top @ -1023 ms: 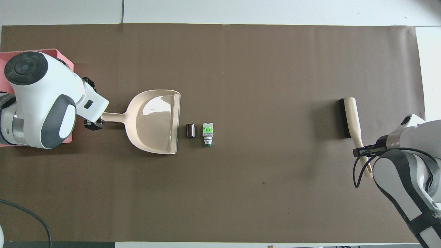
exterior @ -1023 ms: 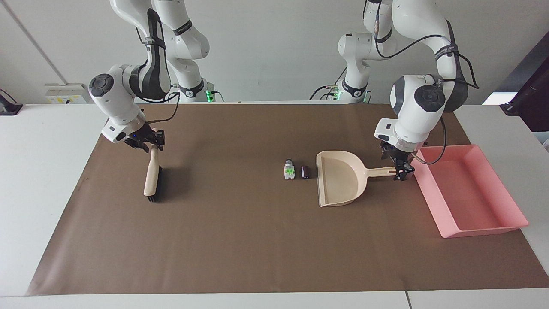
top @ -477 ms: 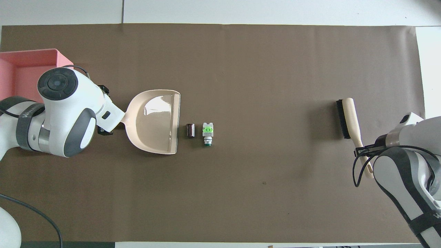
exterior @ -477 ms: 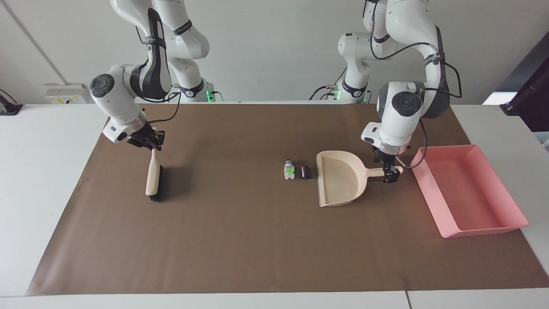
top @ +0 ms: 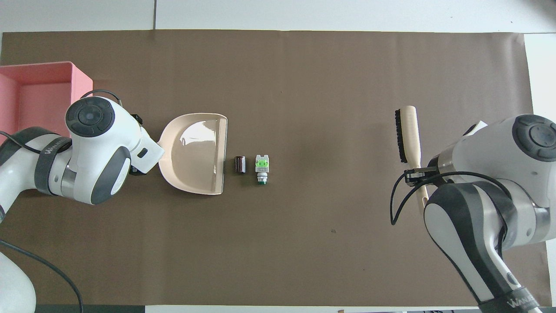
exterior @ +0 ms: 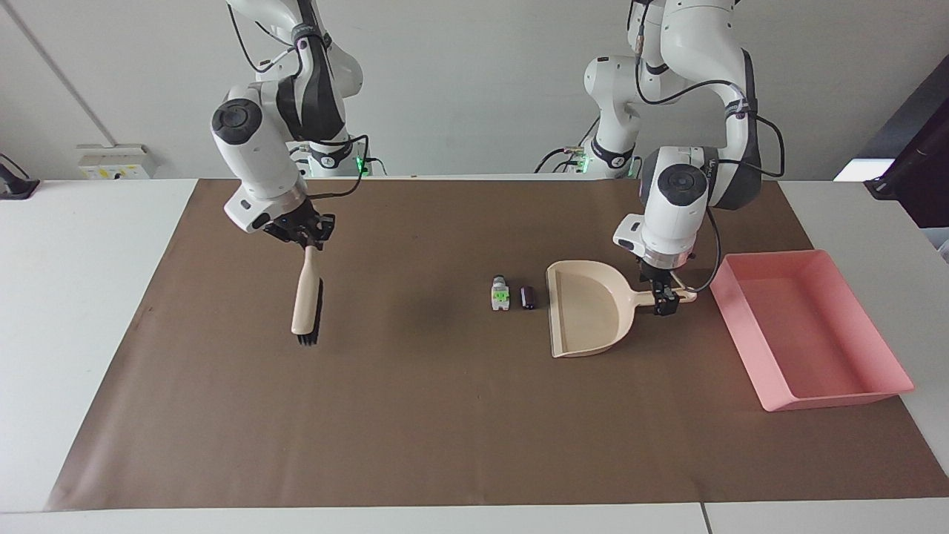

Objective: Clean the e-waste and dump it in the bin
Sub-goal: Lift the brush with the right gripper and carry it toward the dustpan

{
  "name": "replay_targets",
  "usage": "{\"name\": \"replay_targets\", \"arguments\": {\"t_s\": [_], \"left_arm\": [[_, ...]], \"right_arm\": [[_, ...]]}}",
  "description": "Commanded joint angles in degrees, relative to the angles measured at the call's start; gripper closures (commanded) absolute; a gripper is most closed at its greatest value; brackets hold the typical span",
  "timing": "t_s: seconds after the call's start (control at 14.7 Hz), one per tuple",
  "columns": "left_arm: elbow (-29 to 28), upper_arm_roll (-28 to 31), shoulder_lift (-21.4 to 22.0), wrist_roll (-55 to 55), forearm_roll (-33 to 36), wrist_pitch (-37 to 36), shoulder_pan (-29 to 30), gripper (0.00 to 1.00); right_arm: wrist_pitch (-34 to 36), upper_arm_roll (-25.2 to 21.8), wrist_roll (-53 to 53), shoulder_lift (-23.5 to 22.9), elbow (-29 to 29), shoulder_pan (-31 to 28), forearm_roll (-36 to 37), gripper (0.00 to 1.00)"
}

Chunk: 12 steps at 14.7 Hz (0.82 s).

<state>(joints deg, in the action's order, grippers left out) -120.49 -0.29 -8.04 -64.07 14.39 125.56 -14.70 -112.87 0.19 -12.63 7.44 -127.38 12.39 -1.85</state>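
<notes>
Brown mat (exterior: 445, 415) | e-waste (exterior: 501, 293) beside dustpan | left reaches for dustpan (exterior: 589, 315) | right grips brush (exterior: 306, 300)

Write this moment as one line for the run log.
right gripper: shut on brush, lifted over mat | left gripper: at dustpan handle | e-waste: on mat beside dustpan mouth | bin: empty

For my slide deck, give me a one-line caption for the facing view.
Right gripper carries a brush above the mat while left gripper reaches for the dustpan beside two small parts.
</notes>
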Motion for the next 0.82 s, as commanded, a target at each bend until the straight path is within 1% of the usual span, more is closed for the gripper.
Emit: {"name": "replay_targets", "arguments": {"t_s": [0.0, 0.07, 0.14, 0.2, 0.34, 0.41, 0.48, 0.55, 0.61, 0.75], "left_arm": [[-2.6, 0.5, 1.7, 2.5, 1.4, 1.9, -1.2, 0.19], [-2.6, 0.6, 1.7, 3.2, 1.5, 1.5, -1.9, 0.3], [-2.6, 0.6, 1.7, 4.1, 2.3, 1.4, -2.0, 0.45], [-2.6, 0.5, 1.7, 4.6, 3.9, 1.3, -2.0, 0.58], [-2.6, 0.5, 1.7, 4.7, 4.8, -0.1, -2.3, 0.79], [-2.4, 0.5, 1.7, 4.7, 4.9, -0.4, -2.3, 0.87], [-1.9, 0.5, 1.6, 4.3, 4.9, -0.5, -2.3, 0.95], [-1.2, 0.6, 1.7, 3.6, 6.1, -0.6, -2.3, 0.98], [0.4, 0.5, 1.6, 3.3, 7.6, -2.1, -2.3, 1.0], [4.5, 0.4, 0.8, 3.4, 8.0, -9.6, -2.4, 1.0]], "right_arm": [[0.4, -0.2, -11.0, -0.1, 0.0, 8.3, 0.8, 1.0], [-0.2, -0.2, -14.8, -0.4, -0.3, 11.3, 0.9, 1.0], [-0.4, -0.2, -17.9, -0.9, -0.3, 13.9, 0.9, 1.0], [-1.1, -0.1, -20.8, -1.8, -0.3, 16.2, 0.9, 1.0], [-4.3, -0.1, -27.9, -3.8, -0.3, 20.9, 0.9, 1.0], [-5.3, -0.1, -30.2, -4.3, -0.3, 22.4, 0.8, 1.0], [-5.8, -0.1, -31.2, -4.8, -0.1, 23.0, 0.4, 1.0], [-5.9, 0.2, -31.7, -5.6, 0.3, 23.7, 0.4, 1.0], [-5.9, 0.1, -32.5, -7.0, 1.0, 25.1, 0.4, 1.0], [-5.8, 0.2, -35.2, -10.4, 4.0, 27.9, 0.3, 1.0]]}}
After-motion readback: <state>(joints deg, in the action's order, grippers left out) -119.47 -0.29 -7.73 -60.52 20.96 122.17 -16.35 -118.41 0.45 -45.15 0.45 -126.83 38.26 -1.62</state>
